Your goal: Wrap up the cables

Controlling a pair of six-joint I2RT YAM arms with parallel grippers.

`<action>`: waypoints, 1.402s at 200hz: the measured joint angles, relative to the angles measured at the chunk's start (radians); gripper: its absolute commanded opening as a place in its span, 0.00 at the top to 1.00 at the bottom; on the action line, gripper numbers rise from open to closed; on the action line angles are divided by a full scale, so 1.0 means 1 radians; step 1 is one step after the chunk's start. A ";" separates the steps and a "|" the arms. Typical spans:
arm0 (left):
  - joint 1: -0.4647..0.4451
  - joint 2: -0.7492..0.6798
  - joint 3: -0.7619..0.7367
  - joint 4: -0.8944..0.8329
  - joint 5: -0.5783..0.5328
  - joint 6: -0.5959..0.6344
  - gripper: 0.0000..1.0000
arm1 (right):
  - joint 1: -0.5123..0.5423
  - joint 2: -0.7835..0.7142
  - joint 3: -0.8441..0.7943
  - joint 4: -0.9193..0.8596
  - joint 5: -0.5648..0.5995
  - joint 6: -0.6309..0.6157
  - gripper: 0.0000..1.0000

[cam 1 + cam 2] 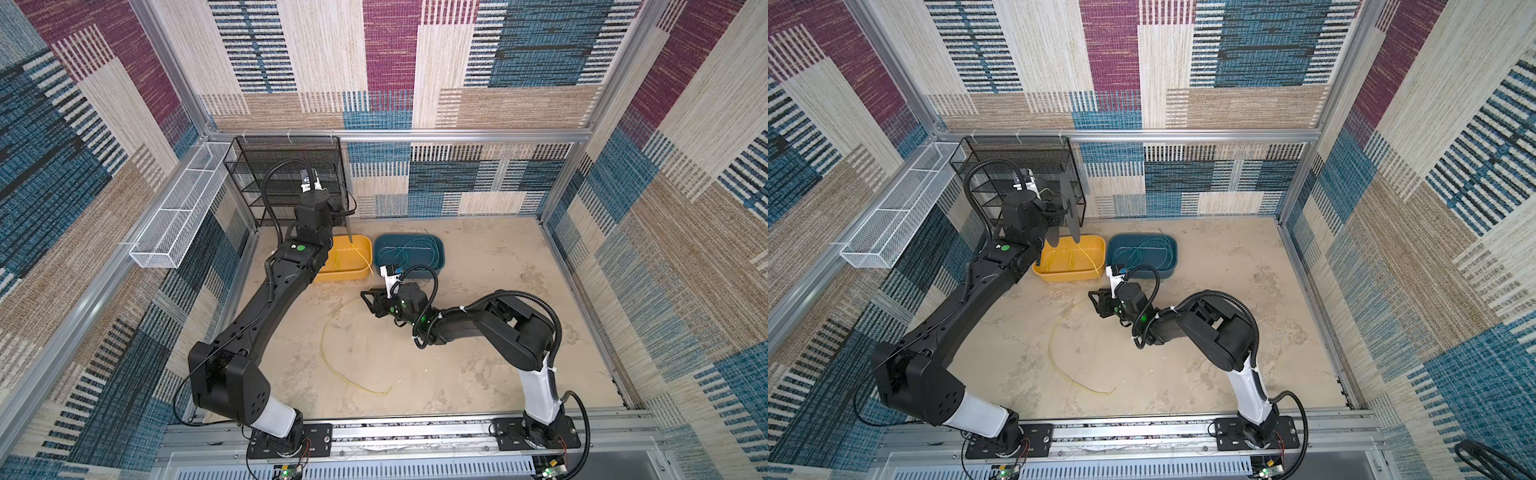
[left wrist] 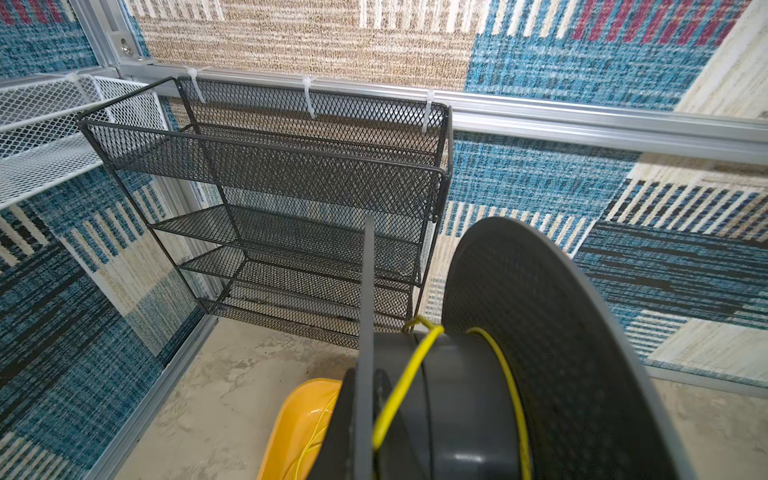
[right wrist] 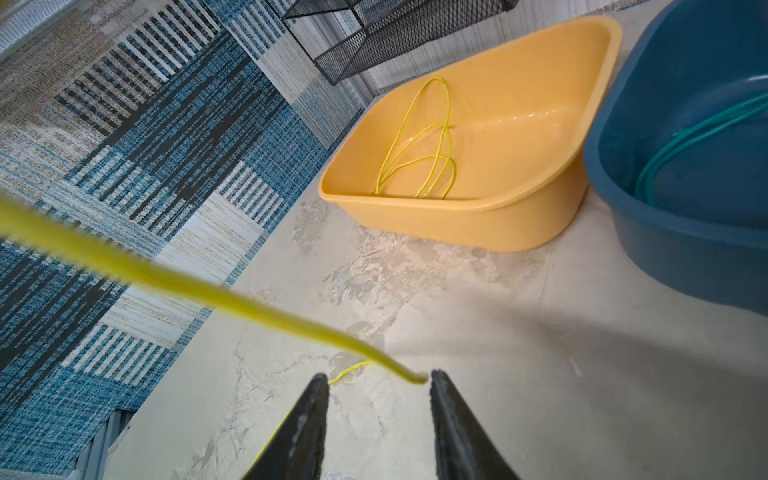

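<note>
Cable winding in hand; feeding gripper has no hold

Left gripper (image 1: 1054, 212) is raised at the back, beside the black mesh rack (image 2: 291, 174) and above the yellow tub (image 1: 362, 240). It is fully closed and appears to carry the black reel (image 2: 540, 332). Its fingertips show on either side of the reel's near flange in the wrist view. Two strands of yellow cable (image 2: 399, 395) cross the hub.

From the reel the yellow cable runs down across the yellow tub toward the right gripper (image 3: 376, 382). It then lies on the floor (image 1: 478, 353) in a wide open curve, with the loose end toward the front.

Right gripper is low over the floor, just in front of the blue tub (image 1: 441, 254). Its jaws stand part-way apart with nothing clamped. The cable passes at the fingertips and at most touches one of them.

Spare yellow loops (image 3: 432, 158) sit in the yellow tub. Teal cables (image 1: 411, 249) sit in the blue tub.

Judgement: early in winding the first cable, with most of its length not yet on the reel.

Next move calls for the right jaws to close squarely on the thin line. They should keep it lightly taut and feed it between the flanges. The cord is thin enough to slip out of a loose or off-centre pinch.
</note>
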 measured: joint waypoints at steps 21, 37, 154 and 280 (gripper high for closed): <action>0.000 0.000 0.000 0.000 0.001 -0.002 1.00 | -0.009 0.014 0.009 -0.001 -0.010 0.006 0.77; 0.000 0.000 0.001 0.000 0.001 -0.003 1.00 | -0.007 0.018 0.022 0.005 -0.022 0.008 0.79; 0.003 0.007 0.051 -0.007 0.000 0.004 1.00 | -0.005 -0.108 -0.004 -0.101 -0.077 -0.023 1.00; 0.002 0.134 0.167 -0.144 0.065 0.085 1.00 | 0.121 -0.749 -0.010 -0.889 0.368 -0.455 1.00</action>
